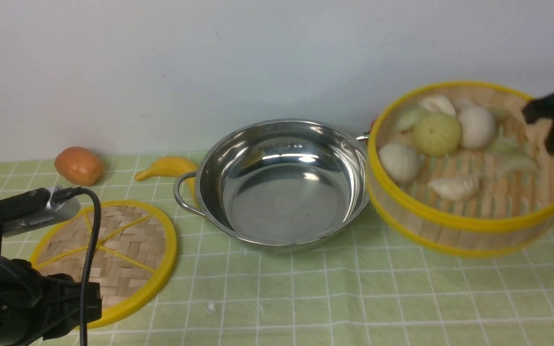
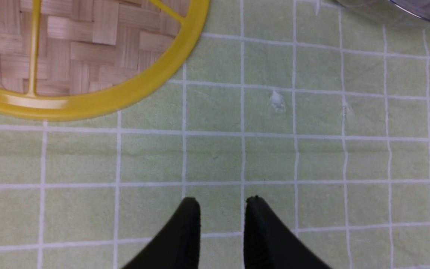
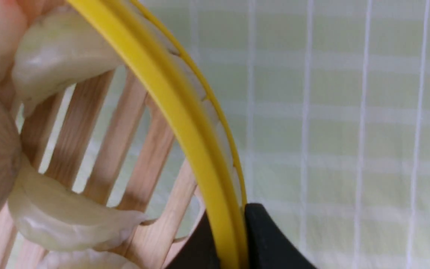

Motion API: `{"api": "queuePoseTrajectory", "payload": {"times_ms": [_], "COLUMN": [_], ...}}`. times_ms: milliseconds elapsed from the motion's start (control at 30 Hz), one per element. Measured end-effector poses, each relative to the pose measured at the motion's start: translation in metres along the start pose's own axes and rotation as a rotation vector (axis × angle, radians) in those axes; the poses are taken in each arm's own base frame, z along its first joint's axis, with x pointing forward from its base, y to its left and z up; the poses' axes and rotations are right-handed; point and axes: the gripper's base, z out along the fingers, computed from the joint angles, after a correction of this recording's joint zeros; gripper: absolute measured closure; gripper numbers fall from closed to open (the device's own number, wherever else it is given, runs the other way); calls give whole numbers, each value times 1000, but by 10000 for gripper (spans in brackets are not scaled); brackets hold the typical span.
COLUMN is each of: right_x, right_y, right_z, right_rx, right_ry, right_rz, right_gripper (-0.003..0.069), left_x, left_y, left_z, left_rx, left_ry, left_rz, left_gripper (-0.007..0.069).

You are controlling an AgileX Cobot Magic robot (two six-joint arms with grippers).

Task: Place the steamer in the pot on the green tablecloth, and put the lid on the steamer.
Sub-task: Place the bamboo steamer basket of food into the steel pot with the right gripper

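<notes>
The steamer (image 1: 469, 226), a bamboo basket with yellow rims and toy buns and dumplings inside, hangs tilted to the right of the pot (image 1: 282, 206), apparently lifted off the green tablecloth (image 1: 354, 298). My right gripper (image 1: 553, 125) is shut on the steamer's far right rim. In the right wrist view its fingers (image 3: 230, 213) pinch the yellow rim (image 3: 185, 123). The pot is empty. The lid (image 1: 108, 250) lies flat on the cloth left of the pot. My left gripper (image 2: 222, 201) hovers empty over bare cloth beside the lid's rim (image 2: 99, 101), its fingers nearly together.
An orange-brown fruit (image 1: 79, 166) and a yellow banana-like toy (image 1: 166, 168) lie at the back left, behind the lid. A white wall closes the back. My left arm (image 1: 12, 293) covers the lid's near left part. The pot's edge (image 2: 405, 9) shows in the left wrist view.
</notes>
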Motion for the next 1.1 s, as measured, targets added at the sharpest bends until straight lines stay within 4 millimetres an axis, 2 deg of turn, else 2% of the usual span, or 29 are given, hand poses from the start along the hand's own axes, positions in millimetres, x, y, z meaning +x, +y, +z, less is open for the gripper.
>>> {"api": "queuePoseTrajectory", "payload": {"times_ms": [33, 100, 133, 167, 200, 267, 300, 400, 533, 633, 800, 967, 1100], "right_x": [-13, -24, -38, -37, -49, -58, -59, -68, -70, -69, -65, -61, -60], "right_y": [24, 41, 74, 77, 99, 131, 133, 168, 177, 180, 181, 181, 181], "right_z": [1, 1, 10, 14, 17, 40, 42, 80, 104, 139, 166, 183, 188], "right_rx": [-30, -53, -91, -93, -120, -148, -151, -175, -169, -141, -123, -114, -117], "right_ry": [-29, -57, -81, -69, -104, -106, -107, -105, -96, -58, -24, 6, 13], "right_rz": [-39, -63, -107, -111, -133, -160, -161, -183, -191, -197, -201, -200, -191], "right_gripper": [596, 596, 596, 596, 596, 596, 596, 596, 596, 596, 596, 596, 598], "left_x": [0, 0, 1, 1, 1, 1, 1, 2, 2, 2, 3, 2, 1], "left_y": [0, 0, 0, 0, 0, 0, 0, 0, 1, 3, 4, 4, 5], "left_z": [0, 0, 0, 0, 0, 0, 0, 0, 0, 0, 0, 0, 0], "left_rx": [0, 1, 2, 2, 2, 3, 3, -1, -13, -29, -39, -44, -53], "left_ry": [2, 4, 7, 8, 10, 13, 13, 17, 20, 25, 28, 28, 17], "left_rz": [1, 0, 0, 0, 1, 1, 1, 7, 20, 35, 45, 50, 56], "left_gripper": [455, 455, 455, 455, 455, 455, 455, 454, 447, 445, 445, 443, 434]}}
